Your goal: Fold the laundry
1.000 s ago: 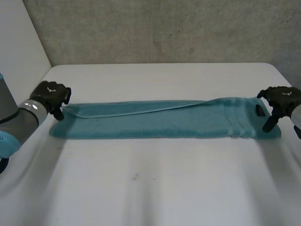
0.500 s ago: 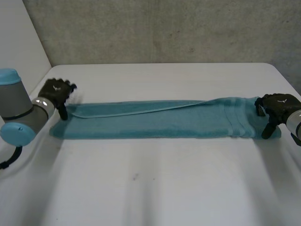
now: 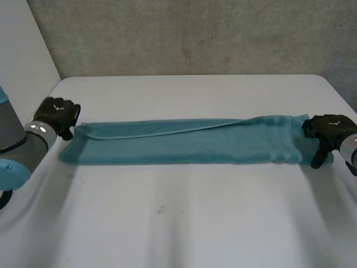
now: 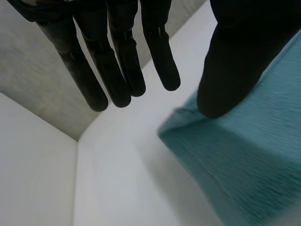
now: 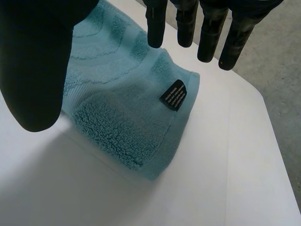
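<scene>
Head view first: a teal towel [image 3: 189, 142] is seen laid out as a long folded strip across the white table [image 3: 184, 223], with its upper layer lapped over along the far edge. The left hand [image 3: 54, 114] is placed right at the strip's left end and the right hand [image 3: 329, 129] at its right end; whether either touches the cloth cannot be told from here. Over to the left wrist view: the fingers [image 4: 120, 70] are partly closed, their tips only a small gap from the thumb [image 4: 235, 61], and nothing is gripped. The towel's corner is seen beneath the thumb, with bare table under the fingertips. Now the right wrist view: the fingers [image 5: 209, 33] are stretched out straight, the thumb [image 5: 40, 66] is spread wide from them, and nothing is pinched. The towel's end, with a black label [image 5: 173, 94] sewn near its edge, is seen lying below the palm.
</scene>
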Available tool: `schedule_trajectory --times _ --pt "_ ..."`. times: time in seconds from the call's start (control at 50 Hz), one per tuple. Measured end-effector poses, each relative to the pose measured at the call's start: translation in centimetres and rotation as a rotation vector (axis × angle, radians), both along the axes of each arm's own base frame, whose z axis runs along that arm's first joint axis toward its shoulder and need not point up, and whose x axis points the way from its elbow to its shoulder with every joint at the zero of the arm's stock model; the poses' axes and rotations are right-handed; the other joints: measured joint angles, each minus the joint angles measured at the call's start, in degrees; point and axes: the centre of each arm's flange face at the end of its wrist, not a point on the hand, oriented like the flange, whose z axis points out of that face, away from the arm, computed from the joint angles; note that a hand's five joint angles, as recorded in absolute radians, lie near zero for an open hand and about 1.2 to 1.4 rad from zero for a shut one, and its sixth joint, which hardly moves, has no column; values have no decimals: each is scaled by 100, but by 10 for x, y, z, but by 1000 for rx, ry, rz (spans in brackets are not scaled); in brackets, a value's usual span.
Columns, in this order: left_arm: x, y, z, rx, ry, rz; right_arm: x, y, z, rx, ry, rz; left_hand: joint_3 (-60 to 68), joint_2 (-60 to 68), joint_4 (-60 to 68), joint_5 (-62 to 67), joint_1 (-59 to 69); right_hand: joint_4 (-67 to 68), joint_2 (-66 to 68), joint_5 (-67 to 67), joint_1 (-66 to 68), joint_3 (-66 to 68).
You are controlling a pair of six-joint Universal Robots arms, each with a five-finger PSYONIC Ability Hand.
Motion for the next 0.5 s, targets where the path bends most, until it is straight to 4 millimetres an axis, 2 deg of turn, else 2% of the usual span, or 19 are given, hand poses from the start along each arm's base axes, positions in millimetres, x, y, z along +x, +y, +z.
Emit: schedule_trajectory --times 0.12,0.14,0.18,0.22,0.26,0.38,0.46,0.48,0.5 --pt "2 10 -10 83 -8 1 1 1 -2 2 21 10 75 79 77 71 45 0 0 0 0 0" --pt "2 9 -18 110 -11 0 1 1 -2 3 27 13 75 79 77 71 45 0 0 0 0 0" --pt "2 4 -29 134 -14 0 2 2 -3 5 30 16 74 74 71 71 42 0 0 0 0 0" --pt "2 3 -31 138 -14 0 2 2 -3 6 31 16 74 71 70 71 42 0 0 0 0 0" --pt "1 -7 -43 148 -15 0 2 3 -4 10 31 17 60 51 62 66 24 0 0 0 0 0" --pt "0 -25 -50 121 -14 -2 2 4 -5 14 31 17 -253 -266 -255 -206 -322 0 0 0 0 0" --pt "-3 -39 -48 84 -9 -10 2 4 -6 16 31 17 -1576 -1719 -1637 -1582 -1832 0 0 0 0 0" --pt "-3 -44 -47 71 -8 -12 2 4 -6 17 31 17 -2619 -2662 -2699 -2660 -2955 0 0 0 0 0" --pt "-4 -48 -45 56 -6 -13 2 4 -6 17 31 17 -2619 -2662 -2699 -2660 -2955 0 0 0 0 0"
